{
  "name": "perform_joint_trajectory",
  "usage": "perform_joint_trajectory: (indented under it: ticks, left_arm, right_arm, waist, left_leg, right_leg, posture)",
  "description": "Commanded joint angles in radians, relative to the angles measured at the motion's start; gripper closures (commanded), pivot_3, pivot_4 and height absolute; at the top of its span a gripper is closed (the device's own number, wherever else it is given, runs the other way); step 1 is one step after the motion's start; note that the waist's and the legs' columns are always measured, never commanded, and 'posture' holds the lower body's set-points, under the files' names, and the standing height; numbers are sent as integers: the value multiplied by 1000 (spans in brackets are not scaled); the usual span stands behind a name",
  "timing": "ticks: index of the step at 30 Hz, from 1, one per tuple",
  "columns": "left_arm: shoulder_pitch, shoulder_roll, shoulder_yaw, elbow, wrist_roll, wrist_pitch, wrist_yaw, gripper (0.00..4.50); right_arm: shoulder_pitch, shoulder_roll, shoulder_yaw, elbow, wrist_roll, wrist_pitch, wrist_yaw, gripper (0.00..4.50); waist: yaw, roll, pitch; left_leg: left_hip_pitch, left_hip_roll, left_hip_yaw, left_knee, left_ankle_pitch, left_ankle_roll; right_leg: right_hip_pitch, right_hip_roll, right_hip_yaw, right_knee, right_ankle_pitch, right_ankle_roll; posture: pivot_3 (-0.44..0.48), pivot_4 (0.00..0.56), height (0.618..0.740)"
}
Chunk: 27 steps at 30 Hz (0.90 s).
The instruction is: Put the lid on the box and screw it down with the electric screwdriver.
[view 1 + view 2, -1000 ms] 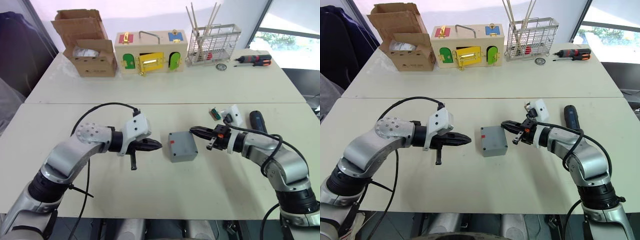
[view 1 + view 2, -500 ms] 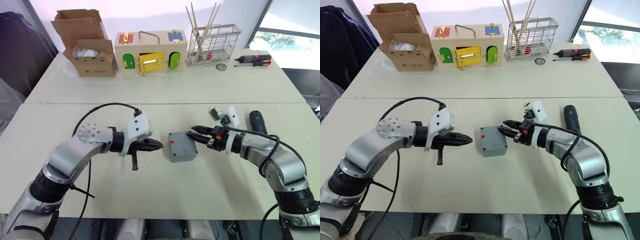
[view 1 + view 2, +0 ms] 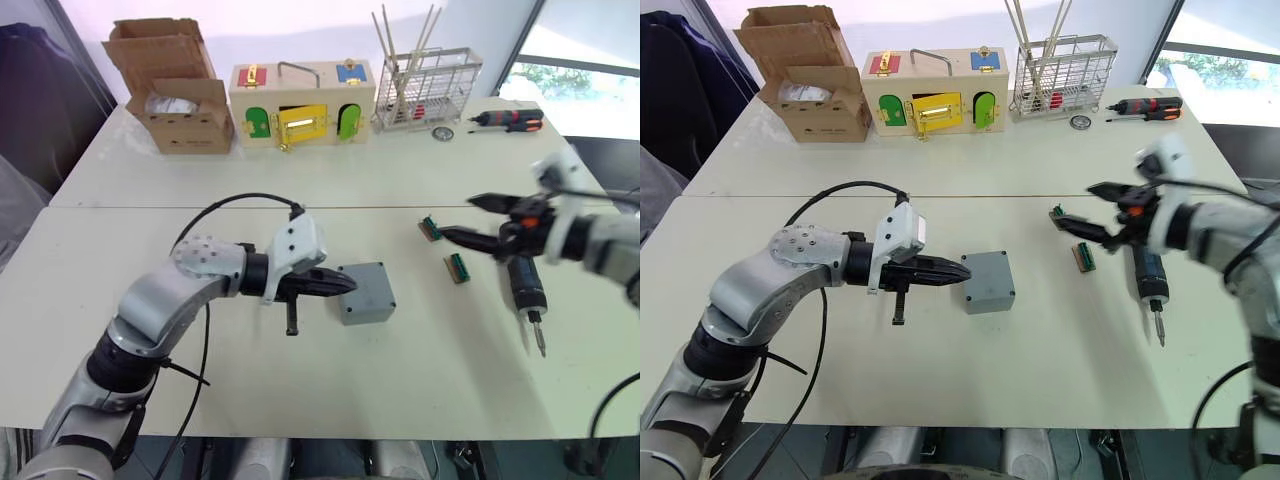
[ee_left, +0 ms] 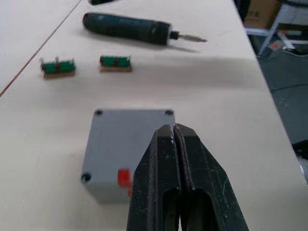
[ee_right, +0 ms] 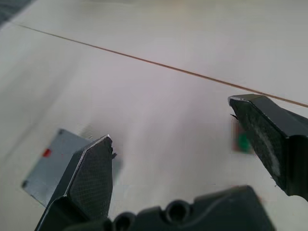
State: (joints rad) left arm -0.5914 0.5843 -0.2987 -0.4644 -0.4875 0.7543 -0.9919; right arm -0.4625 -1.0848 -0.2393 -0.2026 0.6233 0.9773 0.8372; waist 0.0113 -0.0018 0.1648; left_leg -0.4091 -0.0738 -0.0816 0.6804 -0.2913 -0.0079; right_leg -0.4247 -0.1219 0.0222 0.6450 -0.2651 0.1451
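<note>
Left eye view shows the small square grey plastic box (image 3: pixel 365 292), lid already on top, sitting at the centre of the pale tabletop (image 3: pixel 300 390). From the left of the frame, the left gripper (image 3: pixel 345 286) reaches towards it with jaws pressed shut, tips held in the air above the box's left edge beside the small red mark. At the right of the frame, the right gripper (image 3: pixel 457 218) hangs raised above the tabletop, jaws spread wide and empty. Below it lies the thick black electric screwdriver (image 3: pixel 527 287), bit pointing to the lower edge. Two small green terminal blocks (image 3: pixel 457 268) lie between the box and screwdriver.
</note>
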Motion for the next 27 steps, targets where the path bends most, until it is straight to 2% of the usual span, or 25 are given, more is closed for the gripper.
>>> perform_joint_trajectory:
  ticks: [1, 5, 7, 12, 16, 22, 27]
  left_arm:
    - [-24, -14, -49, -15, 28, -68, -36, 4500]
    - [-30, -24, -104, -1, 80, -135, -53, 4500]
    - [-25, -44, -118, 7, 91, -151, -45, 4500]
    - [6, -73, -128, -11, 109, -151, -11, 4500]
    - [30, -75, -128, -49, 113, -130, 15, 4500]
    - [47, -62, -136, -141, 106, -74, 57, 4500]
    - [41, -61, -136, -151, 109, -52, 80, 4500]
  right_arm:
    - [-67, -141, 14, 97, -2, 85, 92, 27]
    - [-203, -261, 203, 259, -32, 320, 142, 27]
    - [-293, -261, 286, 374, -23, 448, 184, 27]
    - [-383, -253, 505, 512, -120, 432, 285, 27]
    - [-443, -225, 629, 580, -194, 401, 349, 27]
    - [-513, -155, 773, 742, -325, 325, 446, 27]
    - [-549, -91, 851, 870, -437, 254, 507, 27]
  waist:
    - [-1, 0, 0]
    - [-3, 0, 0]
    - [-3, 0, 0]
    - [-1, 1, 1]
    - [-1, 1, 1]
    - [1, 1, 1]
    - [-1, 1, 1]
  left_leg:
    - [0, 0, 0, 0, -1, 2]
    - [0, 1, 1, 0, -2, 4]
    - [0, 1, 1, 0, -3, 4]
    - [-1, 1, 2, 0, -3, 4]
    - [-1, 1, 2, 0, -2, 4]
    - [-1, 0, 2, 0, -1, 2]
    - [-1, 0, 2, 0, 0, 0]
  right_leg:
    - [0, 0, 0, 0, 0, 0]
    - [0, 0, 0, -1, 0, 0]
    - [0, 0, 0, -2, 0, 0]
    - [0, 0, 0, -3, 0, 0]
    - [0, 0, 1, -3, 0, 0]
    - [0, 0, 1, -3, 0, 0]
    - [0, 0, 1, -3, 0, 0]
  posture:
    - [0, 150, 730]
    - [0, 150, 730]
    - [0, 150, 730]
    - [0, 150, 730]
    - [0, 150, 730]
    - [0, 150, 730]
    - [0, 150, 730]
